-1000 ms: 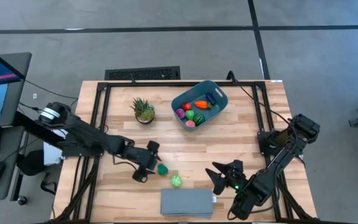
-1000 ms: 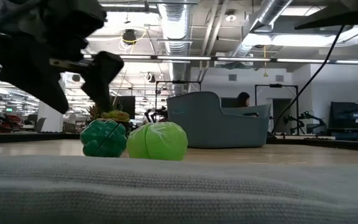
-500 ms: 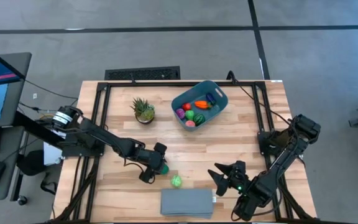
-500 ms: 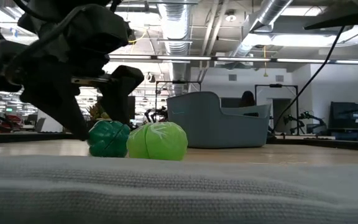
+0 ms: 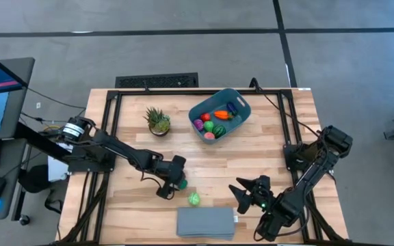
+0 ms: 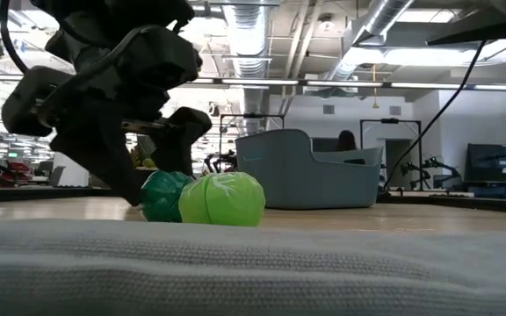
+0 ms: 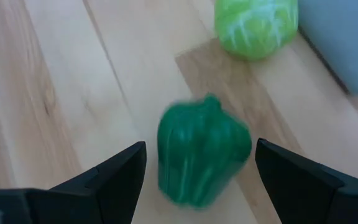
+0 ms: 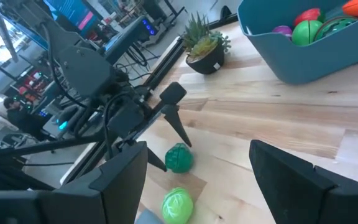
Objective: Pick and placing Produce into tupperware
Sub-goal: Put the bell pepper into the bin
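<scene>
Left hand (image 5: 172,183) is sitting wide open right around the dark green pepper (image 7: 202,157), one finger on each side and neither touching it. That pepper is resting on the wooden table (image 5: 265,147), just beside the lighter green cabbage (image 5: 194,199), with the grey-blue slab (image 5: 205,222) near the front edge. Right hand (image 5: 249,191) is hanging open over the front right part. Teal tupperware (image 5: 239,117) is sitting at the back holding several toys, beside a spiky potted plant (image 5: 158,121).
</scene>
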Controlling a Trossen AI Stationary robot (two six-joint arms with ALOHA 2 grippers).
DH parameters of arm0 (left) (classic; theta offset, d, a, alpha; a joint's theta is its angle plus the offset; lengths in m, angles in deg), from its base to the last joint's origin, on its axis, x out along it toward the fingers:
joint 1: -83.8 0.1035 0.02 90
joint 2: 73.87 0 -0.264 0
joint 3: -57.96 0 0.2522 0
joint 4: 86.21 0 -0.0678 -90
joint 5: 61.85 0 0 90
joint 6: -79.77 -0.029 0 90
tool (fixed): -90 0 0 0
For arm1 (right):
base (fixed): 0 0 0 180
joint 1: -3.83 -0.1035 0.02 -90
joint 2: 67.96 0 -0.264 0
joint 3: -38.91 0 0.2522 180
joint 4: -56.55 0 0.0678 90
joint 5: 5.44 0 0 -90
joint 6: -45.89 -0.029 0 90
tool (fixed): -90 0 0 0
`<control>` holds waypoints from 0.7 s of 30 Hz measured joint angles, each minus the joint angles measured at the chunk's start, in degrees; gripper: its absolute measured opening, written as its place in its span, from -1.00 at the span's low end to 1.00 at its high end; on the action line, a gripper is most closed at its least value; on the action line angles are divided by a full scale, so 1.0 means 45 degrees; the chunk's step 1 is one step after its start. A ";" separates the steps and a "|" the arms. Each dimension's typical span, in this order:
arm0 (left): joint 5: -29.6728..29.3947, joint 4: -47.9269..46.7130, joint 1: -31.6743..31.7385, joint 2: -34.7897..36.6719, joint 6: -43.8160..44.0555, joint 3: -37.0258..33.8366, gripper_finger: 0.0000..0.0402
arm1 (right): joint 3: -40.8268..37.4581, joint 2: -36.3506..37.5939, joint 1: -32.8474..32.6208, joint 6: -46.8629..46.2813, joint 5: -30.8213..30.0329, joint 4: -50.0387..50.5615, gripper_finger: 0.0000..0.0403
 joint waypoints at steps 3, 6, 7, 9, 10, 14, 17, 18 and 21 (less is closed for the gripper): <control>0.0048 0.0163 0.0000 -0.0158 0.0000 0.0095 0.45 | 0.0000 0.0000 0.0001 -0.0075 0.0011 0.0044 0.52; 0.0081 0.0534 0.0033 -0.0412 0.0015 0.0177 0.45 | 0.0005 0.0000 0.0005 -0.0093 0.0037 0.0043 0.52; 0.0104 0.0402 0.0063 -0.0431 0.0030 0.0166 0.45 | 0.0005 0.0000 0.0023 -0.0113 0.0032 0.0039 0.52; 0.0260 0.0559 0.0125 -0.0703 0.0115 0.0237 0.45 | 0.0005 -0.0002 0.0029 -0.0273 0.0037 0.0100 0.52; 0.0253 0.0496 0.0131 -0.0802 0.0137 0.0254 0.45 | 0.0005 -0.0005 0.0029 -0.0289 0.0037 0.0111 0.52; 0.0288 0.0354 0.0131 -0.1008 0.0208 0.0323 0.43 | -0.0005 -0.0010 0.0029 -0.0299 0.0046 0.0066 0.52; 0.0276 0.0415 0.0174 -0.0996 0.0204 0.0342 0.34 | 0.0007 -0.0005 0.0029 -0.0299 0.0082 0.0009 0.52; 0.0276 0.0453 0.0215 -0.0996 0.0204 0.0343 0.30 | 0.0005 -0.0005 0.0029 -0.0299 0.0088 0.0000 0.52; 0.0392 0.0446 0.0406 -0.0996 0.0257 0.0408 0.14 | 0.0005 -0.0010 0.0029 -0.0299 0.0095 0.0036 0.52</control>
